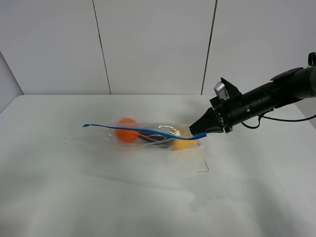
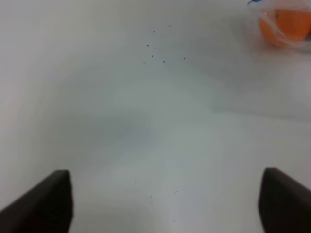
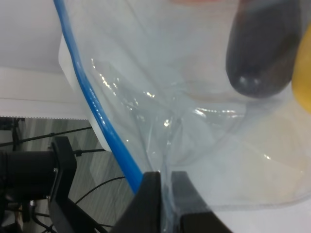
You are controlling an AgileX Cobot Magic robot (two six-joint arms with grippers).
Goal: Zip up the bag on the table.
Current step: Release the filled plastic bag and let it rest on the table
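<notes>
The clear bag [image 1: 153,136] lies mid-table, holding an orange fruit [image 1: 127,130], a dark purple item [image 1: 157,140] and a yellow fruit [image 1: 186,143]. Its blue zipper strip [image 1: 129,129] runs from the far-left tip to its right end. My right gripper [image 1: 199,130] is shut on the bag's right end by the strip; in the right wrist view the fingers [image 3: 165,204] pinch clear plastic beside the blue strip [image 3: 92,104]. My left gripper [image 2: 165,204] is open and empty over bare table [image 2: 146,136]; the bag's orange end [image 2: 284,24] sits far off at that view's corner. The left arm is outside the exterior view.
The white table [image 1: 98,197] spreads wide around the bag. A small dark corner mark [image 1: 203,168] lies in front of the bag's right end. Tiny dark specks [image 1: 65,144] dot the table to the bag's left. A panelled white wall stands behind.
</notes>
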